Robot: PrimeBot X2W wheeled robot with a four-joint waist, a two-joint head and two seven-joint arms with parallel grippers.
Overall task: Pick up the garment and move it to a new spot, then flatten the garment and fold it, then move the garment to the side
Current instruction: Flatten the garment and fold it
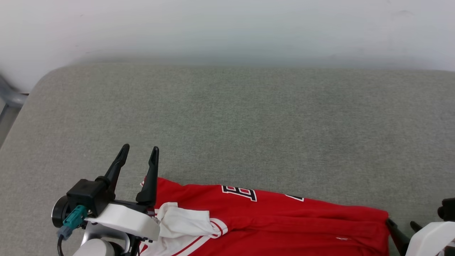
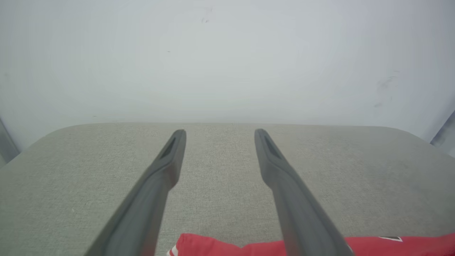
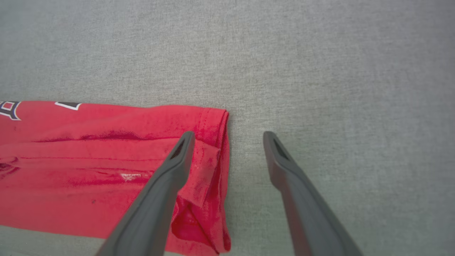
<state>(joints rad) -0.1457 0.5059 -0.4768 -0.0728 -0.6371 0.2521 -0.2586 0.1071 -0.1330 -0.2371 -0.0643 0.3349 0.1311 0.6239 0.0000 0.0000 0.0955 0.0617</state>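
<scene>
Left gripper (image 1: 140, 147) parted | right gripper (image 3: 228, 135) parted | garment (image 1: 284, 220) between, ends beside each

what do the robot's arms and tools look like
The left tool has two long, dark grey tapered fingers with a slot near each tip, on a black block. Behind it sit a white shell and a teal connector with a dark cable. The right tool looks alike.
</scene>
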